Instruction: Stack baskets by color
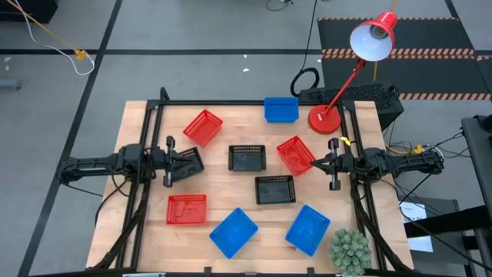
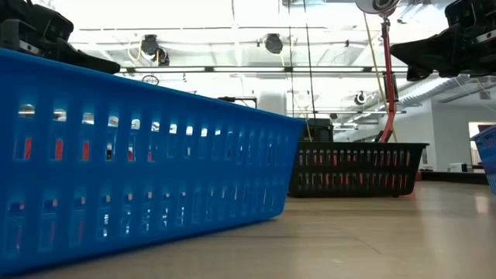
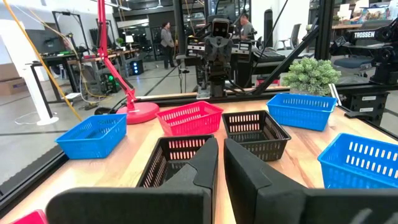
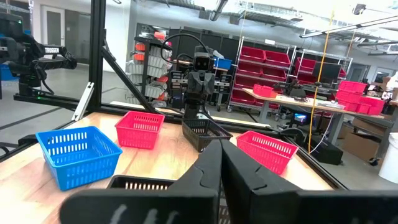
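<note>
Baskets lie scattered singly, none stacked; one black basket [image 1: 189, 163] is beneath the left gripper [image 1: 178, 162].

The left fingers [image 3: 205, 165] stand narrow, holding nothing, above that basket. Ahead of them lie two more black baskets [image 1: 247, 157] [image 1: 274, 188]. A red basket [image 1: 203, 127] and another red one [image 1: 187, 208] flank them. The right gripper [image 1: 314, 165] has its fingers pressed together on nothing, the tips just beside a third red basket [image 1: 296, 154]. Three blue baskets [image 1: 281, 109] [image 1: 233, 231] [image 1: 307, 228] lie well apart from both.
</note>
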{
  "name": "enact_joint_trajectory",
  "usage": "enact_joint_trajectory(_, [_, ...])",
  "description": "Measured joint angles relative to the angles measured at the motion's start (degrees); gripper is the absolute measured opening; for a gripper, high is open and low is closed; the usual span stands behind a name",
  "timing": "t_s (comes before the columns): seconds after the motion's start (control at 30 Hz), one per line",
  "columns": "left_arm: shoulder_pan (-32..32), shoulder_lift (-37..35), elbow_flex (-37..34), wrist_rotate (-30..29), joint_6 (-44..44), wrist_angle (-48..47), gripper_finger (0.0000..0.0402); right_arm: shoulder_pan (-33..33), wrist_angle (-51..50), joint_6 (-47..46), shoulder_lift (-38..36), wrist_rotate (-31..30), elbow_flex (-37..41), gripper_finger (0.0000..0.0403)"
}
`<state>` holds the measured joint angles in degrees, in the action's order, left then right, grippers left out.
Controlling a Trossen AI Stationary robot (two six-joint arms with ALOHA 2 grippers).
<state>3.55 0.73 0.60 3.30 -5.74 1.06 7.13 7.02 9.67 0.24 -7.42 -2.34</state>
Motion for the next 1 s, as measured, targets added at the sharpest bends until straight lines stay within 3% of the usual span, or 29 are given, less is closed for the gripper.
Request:
enact_joint_trajectory(0.67, [0.0,0.0,0.0,0.0,0.0,0.0,0.0031,0.0,0.0,0.0,0.0,0.0,0.0,0.0000])
enact_joint_trajectory(1.0, [0.0,0.0,0.0,0.0,0.0,0.0,0.0031,0.0,0.0,6.0,0.0,0.0,0.0,0.0000])
